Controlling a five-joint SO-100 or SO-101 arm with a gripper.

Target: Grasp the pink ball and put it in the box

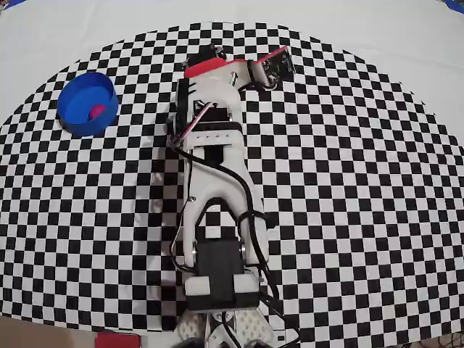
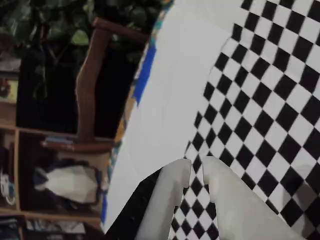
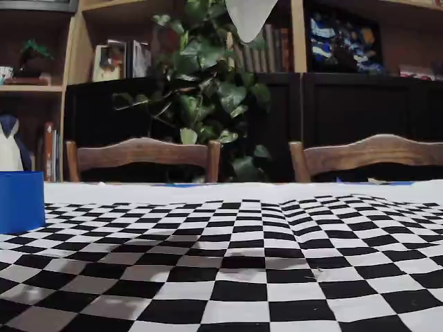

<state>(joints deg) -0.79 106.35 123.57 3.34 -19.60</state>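
Note:
The pink ball (image 1: pixel 96 112) lies inside the round blue box (image 1: pixel 88 104) at the table's far left in the overhead view. In the fixed view the box (image 3: pixel 21 201) stands at the left edge and the ball is hidden by its wall. My gripper (image 1: pixel 206 62) is raised above the far middle of the checkered cloth, well to the right of the box. In the wrist view the gripper (image 2: pixel 196 168) has its white fingertips (image 2: pixel 177 175) almost together with nothing between them. Its tip (image 3: pixel 249 17) hangs in at the top of the fixed view.
The black-and-white checkered cloth (image 1: pixel 348 181) covers most of the white table (image 1: pixel 406 36). Two wooden chairs (image 3: pixel 142 155) stand behind the far edge, with a plant (image 3: pixel 204 90) and shelves beyond. The arm's base (image 1: pixel 217 279) sits at the near edge.

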